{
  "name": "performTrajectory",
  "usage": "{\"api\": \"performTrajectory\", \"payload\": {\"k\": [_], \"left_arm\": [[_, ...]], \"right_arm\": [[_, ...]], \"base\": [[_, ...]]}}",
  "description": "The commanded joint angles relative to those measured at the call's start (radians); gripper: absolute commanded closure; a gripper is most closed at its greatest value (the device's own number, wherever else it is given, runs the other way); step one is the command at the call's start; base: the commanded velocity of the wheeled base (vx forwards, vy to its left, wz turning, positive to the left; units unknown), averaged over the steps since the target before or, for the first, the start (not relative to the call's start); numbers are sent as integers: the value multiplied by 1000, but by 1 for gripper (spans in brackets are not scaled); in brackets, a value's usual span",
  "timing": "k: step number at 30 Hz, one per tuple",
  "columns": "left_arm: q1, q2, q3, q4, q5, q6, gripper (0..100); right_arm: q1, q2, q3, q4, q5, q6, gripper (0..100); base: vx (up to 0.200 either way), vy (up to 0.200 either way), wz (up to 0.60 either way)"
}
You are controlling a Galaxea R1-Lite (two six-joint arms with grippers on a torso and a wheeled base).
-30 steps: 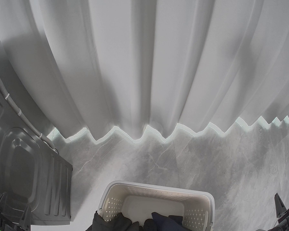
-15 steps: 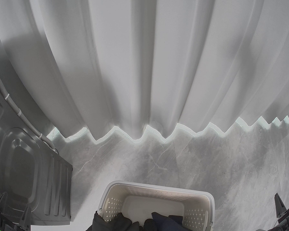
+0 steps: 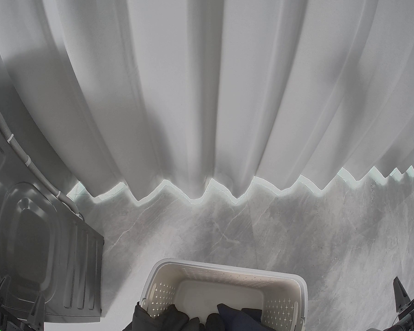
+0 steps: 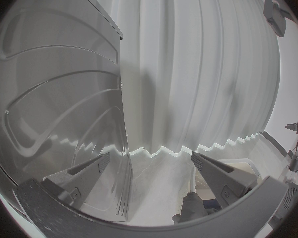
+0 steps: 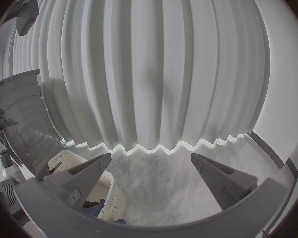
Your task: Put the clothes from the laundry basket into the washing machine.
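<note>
A white perforated laundry basket point(image 3: 225, 272) stands on the floor at the bottom centre of the head view, with dark clothes point(image 3: 202, 320) piled at its near side. The basket point(image 5: 112, 195) and dark clothes point(image 5: 92, 205) also appear in the right wrist view. The grey washing machine point(image 3: 37, 253) stands at the left, showing its ribbed metal side point(image 4: 56, 109). My left gripper point(image 4: 150, 161) is open beside that side panel, holding nothing. My right gripper point(image 5: 150, 161) is open and empty over bare floor to the right of the basket; its fingertips point(image 3: 400, 290) rise at the lower right.
A white pleated curtain point(image 3: 207, 83) hangs across the whole back, its hem touching the grey marble floor point(image 3: 271, 226). A grey ribbed hose point(image 3: 18, 152) runs along the back edge of the washing machine. Open floor lies beyond and to the right of the basket.
</note>
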Motion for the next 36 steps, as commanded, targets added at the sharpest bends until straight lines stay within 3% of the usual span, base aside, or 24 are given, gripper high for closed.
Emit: {"api": "performTrajectory", "payload": {"k": [1, 36], "left_arm": [[0, -17, 15, 0, 1, -1, 0], [0, -17, 15, 0, -1, -1, 0]], "right_arm": [[0, -10, 16, 0, 0, 0, 0], [0, -10, 16, 0, 2, 0, 0]], "base": [[0, 0, 0], [-194, 0, 0]]}}
